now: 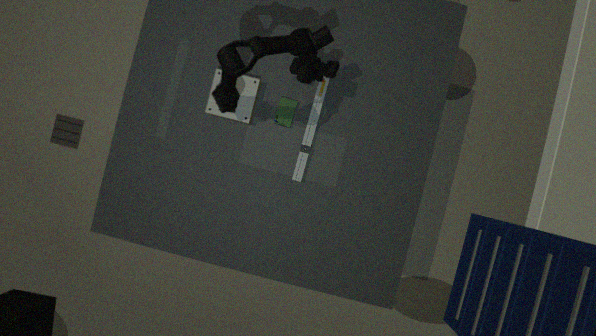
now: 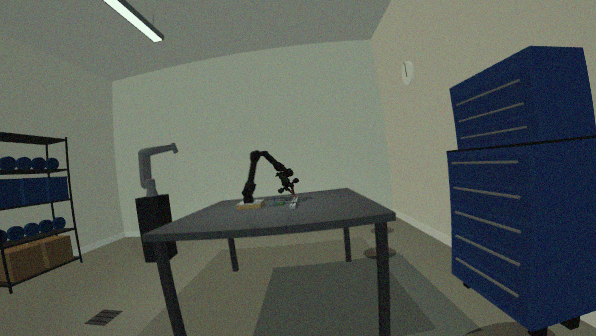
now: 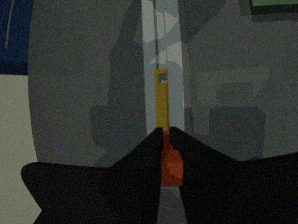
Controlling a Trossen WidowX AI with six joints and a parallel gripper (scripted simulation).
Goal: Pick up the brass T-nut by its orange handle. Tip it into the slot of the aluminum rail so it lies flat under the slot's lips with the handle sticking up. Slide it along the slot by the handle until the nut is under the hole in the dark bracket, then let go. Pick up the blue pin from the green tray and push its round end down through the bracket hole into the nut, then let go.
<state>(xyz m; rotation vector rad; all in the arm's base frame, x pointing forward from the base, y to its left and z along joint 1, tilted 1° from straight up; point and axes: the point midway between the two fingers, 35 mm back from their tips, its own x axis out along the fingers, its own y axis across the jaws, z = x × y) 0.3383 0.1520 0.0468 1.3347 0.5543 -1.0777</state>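
One black six-joint arm [image 1: 272, 46] [image 2: 260, 155] stands on one pale square base plate [image 1: 250, 92] [image 2: 241, 205]. Its single parallel-jaw gripper [image 3: 165, 132] pinches the one orange handle [image 3: 173, 167] of the T-nut between its fingertips. The one brass T-nut, a narrow yellow bar [image 1: 322, 87] [image 3: 162, 100] with a small square opening near its far end, lies over the slot line of one long silver aluminum rail [image 1: 313, 116] [image 2: 293, 203] [image 3: 173, 107], close to the rail's end by the gripper. Whether it has gone under the lips cannot be told. One small dark bracket [image 1: 305, 148] spans the rail toward its other end, well apart from the nut.

There is one container on the grey table [image 1: 250, 220] [image 2: 280, 219]: a small green tray [image 1: 287, 111] [image 2: 279, 203] between base plate and rail. A tiny blue spot shows at its edge, too small to make out as the pin.
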